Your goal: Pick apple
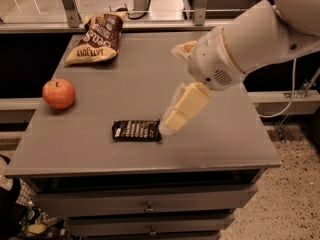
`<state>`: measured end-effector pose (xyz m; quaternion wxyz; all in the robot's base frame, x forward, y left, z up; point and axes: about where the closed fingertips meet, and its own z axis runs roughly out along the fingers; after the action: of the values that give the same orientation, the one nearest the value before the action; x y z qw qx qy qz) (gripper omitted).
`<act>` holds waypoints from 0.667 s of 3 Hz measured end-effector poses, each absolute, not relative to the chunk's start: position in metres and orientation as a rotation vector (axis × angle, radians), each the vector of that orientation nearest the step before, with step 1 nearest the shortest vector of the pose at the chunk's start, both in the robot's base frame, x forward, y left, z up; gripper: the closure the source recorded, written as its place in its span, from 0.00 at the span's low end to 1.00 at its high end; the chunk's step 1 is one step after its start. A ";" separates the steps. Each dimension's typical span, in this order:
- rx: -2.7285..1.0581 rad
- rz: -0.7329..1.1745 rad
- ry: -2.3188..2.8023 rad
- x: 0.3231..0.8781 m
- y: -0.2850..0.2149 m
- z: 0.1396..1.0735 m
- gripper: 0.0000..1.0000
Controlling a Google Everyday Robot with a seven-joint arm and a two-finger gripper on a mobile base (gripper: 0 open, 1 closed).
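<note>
White-shelled arm (pixel 250 39) leans in from 2 o'clock over the grey table (pixel 220 144). You see its cream gripper (pixel 167 126) slanting down toward 7 o'clock, its tip just beside the dark snack bar (pixel 136 130); whether it is wide or narrow you cannot tell. Your apple (pixel 59 93) sits at 9 o'clock, stem dimple up, round with no long axis, near the table's left edge. Bare tabletop lies between it and the gripper. A chip bag (pixel 97 39) lies at 11 o'clock.
</note>
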<state>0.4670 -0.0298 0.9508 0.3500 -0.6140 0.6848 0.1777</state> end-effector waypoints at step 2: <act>-1.449 0.666 1.662 0.480 0.048 0.948 0.00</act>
<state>0.4798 0.0482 0.9485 0.4070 -0.5748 0.6589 0.2642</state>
